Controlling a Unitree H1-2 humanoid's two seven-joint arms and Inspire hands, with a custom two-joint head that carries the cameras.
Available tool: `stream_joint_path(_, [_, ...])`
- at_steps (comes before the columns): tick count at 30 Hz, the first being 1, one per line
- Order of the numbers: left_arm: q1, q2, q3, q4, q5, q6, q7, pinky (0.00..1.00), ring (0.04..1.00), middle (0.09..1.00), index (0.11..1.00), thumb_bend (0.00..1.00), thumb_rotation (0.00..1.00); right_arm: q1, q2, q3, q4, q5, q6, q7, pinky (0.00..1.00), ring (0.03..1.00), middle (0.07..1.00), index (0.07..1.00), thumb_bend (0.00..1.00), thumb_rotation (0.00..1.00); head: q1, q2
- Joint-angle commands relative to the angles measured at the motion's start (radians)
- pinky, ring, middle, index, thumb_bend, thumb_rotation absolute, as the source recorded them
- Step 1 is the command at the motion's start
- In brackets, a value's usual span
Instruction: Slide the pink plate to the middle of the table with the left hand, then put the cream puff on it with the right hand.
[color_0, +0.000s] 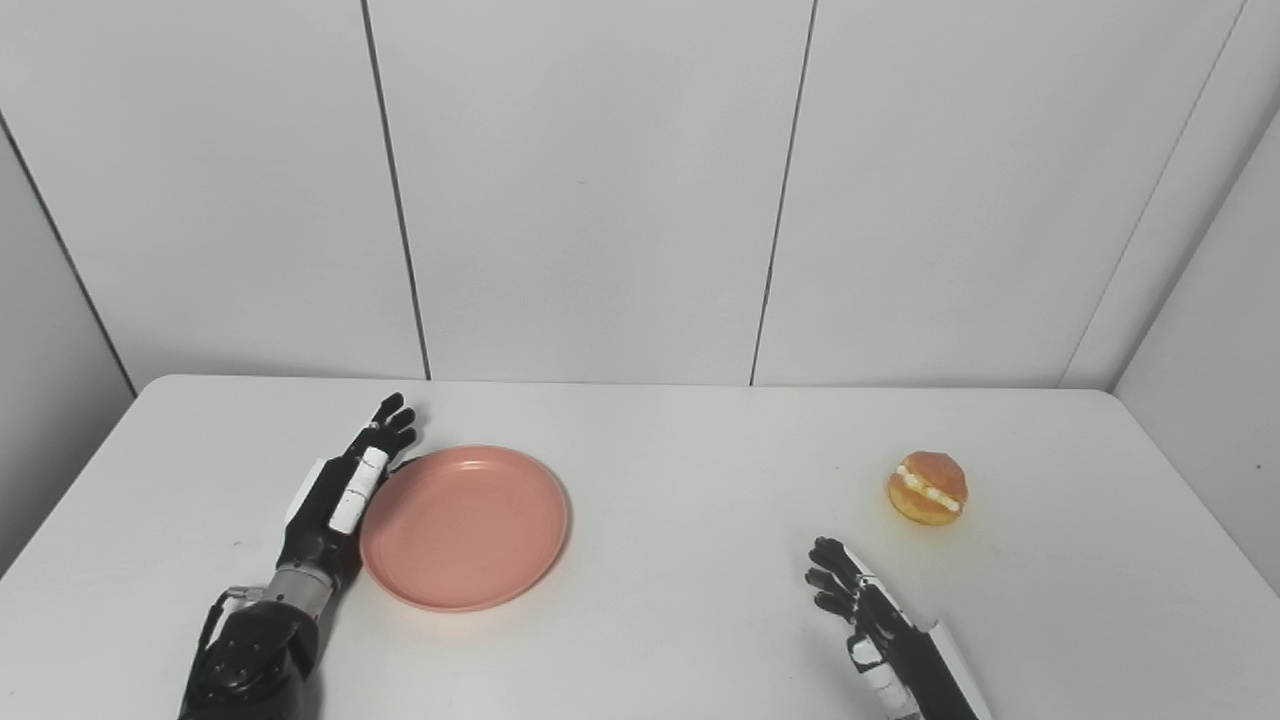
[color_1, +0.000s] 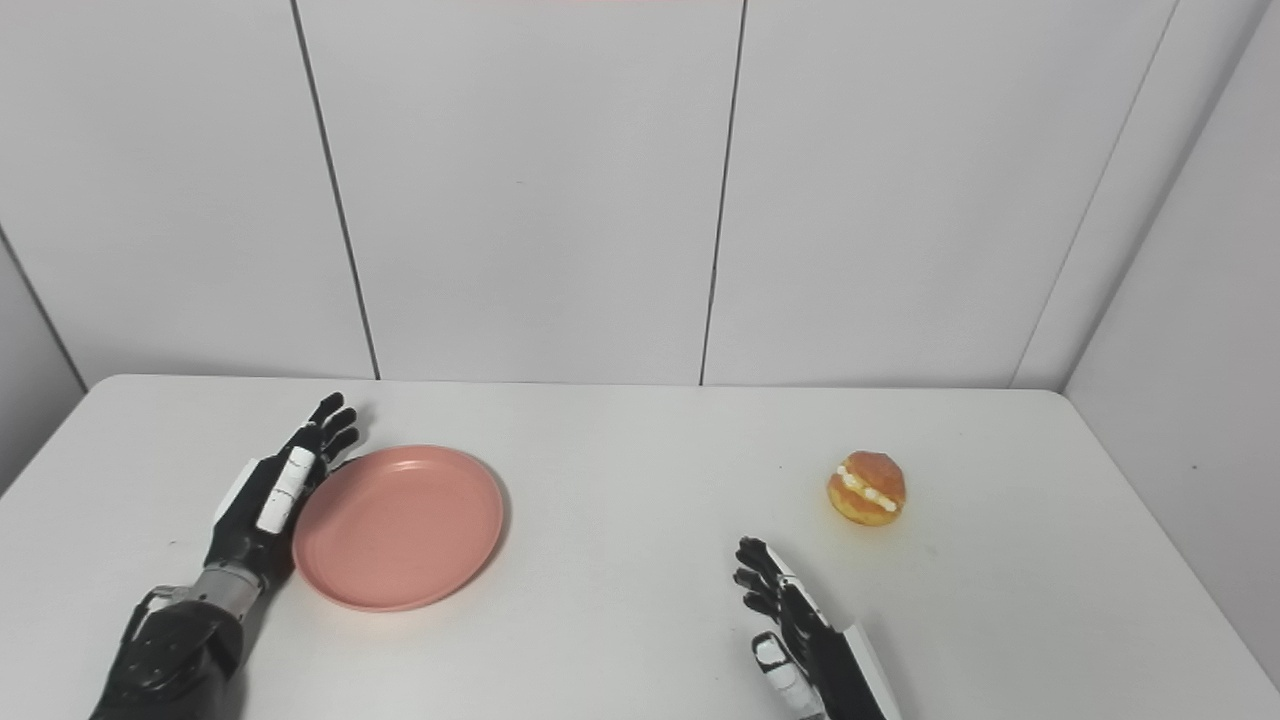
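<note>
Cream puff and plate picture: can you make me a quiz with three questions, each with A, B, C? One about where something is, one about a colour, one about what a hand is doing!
1. Where is the cream puff?
A. On the plate
B. On the table, right of the plate
C. In the right hand

2. What colour is the plate?
A. Blue
B. Green
C. Pink

3. What is the left hand doing?
A. Lying open against the plate's left rim
B. Holding the cream puff
C. Lifting the plate high

Answers:
1. B: it sits on the bare table, far from the plate.
2. C: the plate is plainly pink.
3. A: its fingers are stretched out beside the rim, holding nothing; the right hand is empty too.
</note>
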Motion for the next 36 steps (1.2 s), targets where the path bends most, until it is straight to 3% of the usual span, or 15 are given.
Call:
stream_joint_path(1, [0.076, -0.087, -0.034, 0.039, 0.011, -0.004, -0.006, 0.85, 0.946, 0.953, 0.935, 0.93, 0.84, 0.034, 0.02, 0.016, 0.019, 0.0, 0.006, -0.017, 0.88, 0.885, 0.918, 0.918, 0.86, 1.0, 0.0, 0.0])
stream_joint_path(7, [0.103, -0.126, -0.058, -0.045, 0.021, 0.055, 0.005, 0.82, 0.927, 0.944, 0.925, 0.94, 0.82, 0.037, 0.02, 0.023, 0.015, -0.013, 0.002, -0.027, 0.87, 0.884, 0.918, 0.921, 0.85, 1.0, -0.017, 0.007])
stream_joint_path(12, [0.124, -0.132, -0.07, -0.114, 0.015, 0.095, -0.008, 0.81, 0.935, 0.942, 0.921, 0.93, 0.84, 0.039, 0.032, 0.031, 0.005, -0.025, 0.016, -0.035, 0.88, 0.885, 0.916, 0.916, 0.86, 1.0, -0.066, 0.018])
stream_joint_path(21, [0.154, -0.145, -0.096, -0.259, 0.022, 0.187, -0.012, 0.83, 0.949, 0.96, 0.935, 0.96, 0.85, 0.033, 0.044, 0.036, 0.006, -0.032, 0.018, -0.039, 0.86, 0.879, 0.922, 0.916, 0.87, 1.0, -0.076, 0.023])
stream_joint_path(29, [0.156, -0.16, -0.127, -0.305, 0.032, 0.228, -0.013, 0.8, 0.937, 0.951, 0.927, 0.93, 0.85, 0.033, 0.05, 0.044, 0.0, -0.052, 0.021, -0.044, 0.86, 0.877, 0.923, 0.918, 0.86, 1.0, -0.086, 0.028])
stream_joint_path(36, [0.151, -0.157, -0.149, -0.298, 0.037, 0.22, -0.019, 0.8, 0.936, 0.951, 0.928, 0.95, 0.86, 0.029, 0.059, 0.057, -0.015, -0.067, 0.045, -0.053, 0.86, 0.872, 0.919, 0.911, 0.88, 1.0, -0.115, 0.033])
